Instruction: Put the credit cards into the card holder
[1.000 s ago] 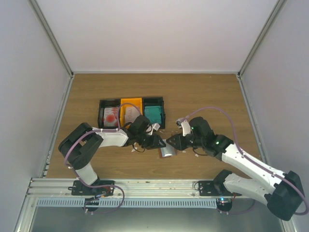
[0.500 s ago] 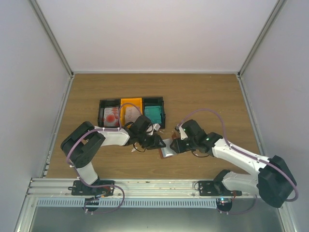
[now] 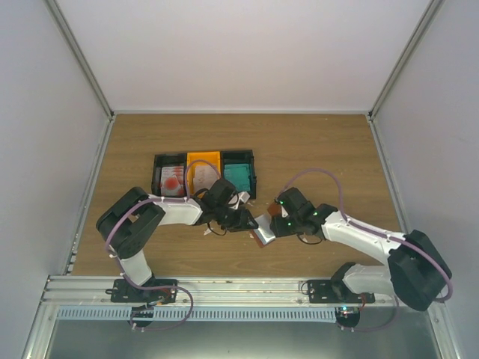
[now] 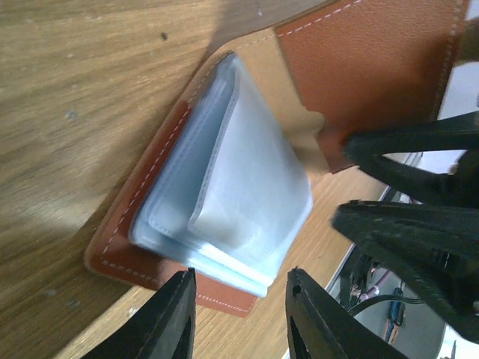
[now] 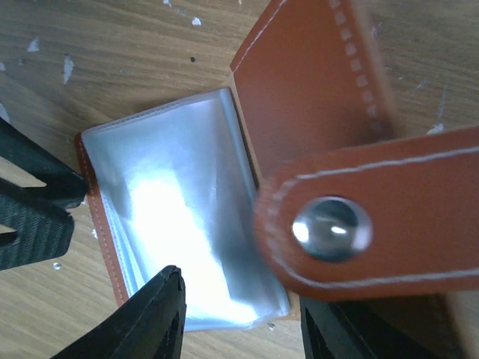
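Note:
The card holder (image 3: 261, 235) lies open on the table between my two grippers. In the left wrist view its brown leather (image 4: 359, 67) frames a stack of clear sleeves (image 4: 239, 194). My left gripper (image 4: 239, 318) is open and empty over the sleeves' near edge, and also shows from above (image 3: 245, 220). In the right wrist view the sleeves (image 5: 172, 224) lie flat and the flap with its metal snap (image 5: 331, 228) stands up close to the camera. My right gripper (image 5: 247, 325) is open beside that flap, and shows from above (image 3: 271, 226). The credit cards sit in bins: teal (image 3: 239, 176), white with a red mark (image 3: 171, 181), pale (image 3: 200, 176).
Three small bins stand in a row behind the left gripper: black (image 3: 157, 179), orange (image 3: 203, 157), black (image 3: 253, 176). White scraps (image 3: 241, 198) lie by the bins and more dot the wood (image 5: 67, 67). Grey walls enclose the table.
My right arm has come down to the card holder. The holder now shows its brown flap raised. My left gripper has stayed at the holder's left edge.

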Robot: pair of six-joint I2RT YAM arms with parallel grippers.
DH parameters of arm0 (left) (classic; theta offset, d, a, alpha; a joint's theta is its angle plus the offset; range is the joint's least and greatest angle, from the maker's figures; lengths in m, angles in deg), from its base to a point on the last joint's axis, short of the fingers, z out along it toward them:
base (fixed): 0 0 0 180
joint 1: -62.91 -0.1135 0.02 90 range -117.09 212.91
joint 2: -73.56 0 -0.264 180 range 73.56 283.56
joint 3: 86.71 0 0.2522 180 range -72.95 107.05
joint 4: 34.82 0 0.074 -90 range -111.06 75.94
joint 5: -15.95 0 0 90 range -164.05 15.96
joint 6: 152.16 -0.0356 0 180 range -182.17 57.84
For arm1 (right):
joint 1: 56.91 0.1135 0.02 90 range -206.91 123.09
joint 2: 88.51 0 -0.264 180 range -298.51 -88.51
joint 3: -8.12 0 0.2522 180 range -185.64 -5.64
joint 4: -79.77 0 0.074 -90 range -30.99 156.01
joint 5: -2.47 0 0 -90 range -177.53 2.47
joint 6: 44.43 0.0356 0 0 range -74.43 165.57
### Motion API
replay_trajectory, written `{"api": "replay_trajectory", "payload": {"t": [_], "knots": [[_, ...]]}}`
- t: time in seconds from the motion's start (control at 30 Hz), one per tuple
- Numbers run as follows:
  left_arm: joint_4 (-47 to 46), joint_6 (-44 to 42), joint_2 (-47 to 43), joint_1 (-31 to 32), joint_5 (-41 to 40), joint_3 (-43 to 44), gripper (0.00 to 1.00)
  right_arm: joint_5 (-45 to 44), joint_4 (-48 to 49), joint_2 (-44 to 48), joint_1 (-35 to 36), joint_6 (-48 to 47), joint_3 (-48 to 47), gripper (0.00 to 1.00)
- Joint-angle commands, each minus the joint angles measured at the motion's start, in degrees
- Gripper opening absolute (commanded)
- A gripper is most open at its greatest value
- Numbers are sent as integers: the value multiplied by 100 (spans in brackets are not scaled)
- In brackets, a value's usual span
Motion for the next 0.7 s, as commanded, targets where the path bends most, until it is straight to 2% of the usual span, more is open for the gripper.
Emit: {"api": "replay_trajectory", "payload": {"t": [0.0,0.13,0.37,0.5,0.67], "knots": [[-488,65,127,61,241,186,35,86,414,-265,-37,104,224,42],[-549,103,176,70,253,222,35,168,622,-467,-35,190,383,41],[-401,163,268,70,38,288,43,635,1144,-490,-57,404,715,53],[-278,154,275,70,-79,341,45,938,1400,-426,-93,606,868,56],[127,121,-4,70,-712,289,46,1464,1875,-330,-127,1286,1098,57]]}}
